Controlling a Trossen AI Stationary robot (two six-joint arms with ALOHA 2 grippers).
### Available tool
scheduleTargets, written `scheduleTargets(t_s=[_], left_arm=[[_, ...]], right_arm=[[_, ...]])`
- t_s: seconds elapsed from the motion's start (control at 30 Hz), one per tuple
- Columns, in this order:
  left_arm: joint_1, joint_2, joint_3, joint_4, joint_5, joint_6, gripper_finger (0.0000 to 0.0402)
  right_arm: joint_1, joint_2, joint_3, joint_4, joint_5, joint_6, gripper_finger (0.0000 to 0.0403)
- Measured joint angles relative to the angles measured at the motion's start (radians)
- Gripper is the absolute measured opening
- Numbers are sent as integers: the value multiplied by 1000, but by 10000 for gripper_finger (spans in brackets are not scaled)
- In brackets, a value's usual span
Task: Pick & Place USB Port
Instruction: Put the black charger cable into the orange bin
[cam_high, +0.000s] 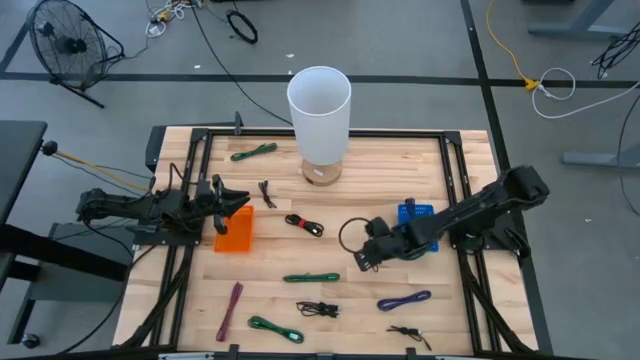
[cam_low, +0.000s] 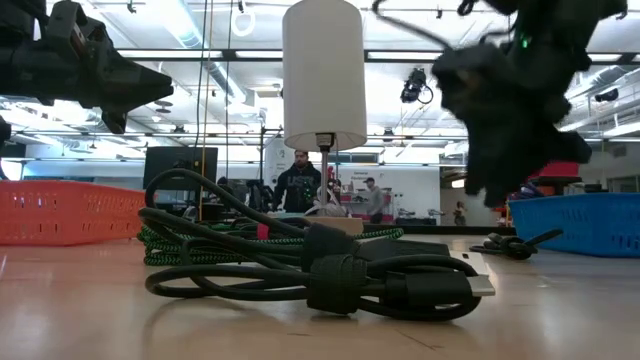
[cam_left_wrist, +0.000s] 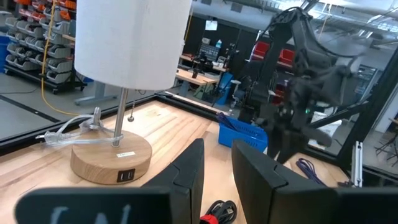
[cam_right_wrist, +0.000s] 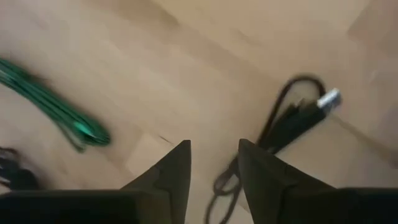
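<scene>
A black USB cable (cam_high: 349, 236) lies in a loose loop on the wooden table; in the right wrist view its silver plug (cam_right_wrist: 329, 98) rests flat on the wood. My right gripper (cam_high: 363, 258) hovers open just near of the loop, raised off the table (cam_low: 500, 120); the plug lies beyond one finger, part of the cable between them (cam_right_wrist: 214, 165). A white-shaded lamp (cam_high: 320, 105) stands at the far edge on a round wooden base (cam_left_wrist: 111, 158) with a small port panel (cam_left_wrist: 126, 176). My left gripper (cam_high: 238, 205) waits open above the orange bin (cam_high: 235, 238).
A blue bin (cam_high: 412, 212) sits under my right arm. Several bundled cables lie scattered: green (cam_high: 253, 152), red and black (cam_high: 305, 225), green (cam_high: 311, 277), purple (cam_high: 404, 299), black (cam_high: 318, 308). A dark frame (cam_high: 455, 170) runs around the table. People stand in the room beyond.
</scene>
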Motion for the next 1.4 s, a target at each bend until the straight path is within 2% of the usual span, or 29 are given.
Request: scheduleTargets(t_s=[0.3,0.8,1.4], left_arm=[[0,0,0,0,0,1,85],[0,0,0,-1,0,3,85],[0,0,0,-2,0,2,85]], right_arm=[[-27,33,0,-4,-52,-7,146],[-65,33,0,-76,-73,-7,188],[-69,60,-2,-99,-61,20,190]])
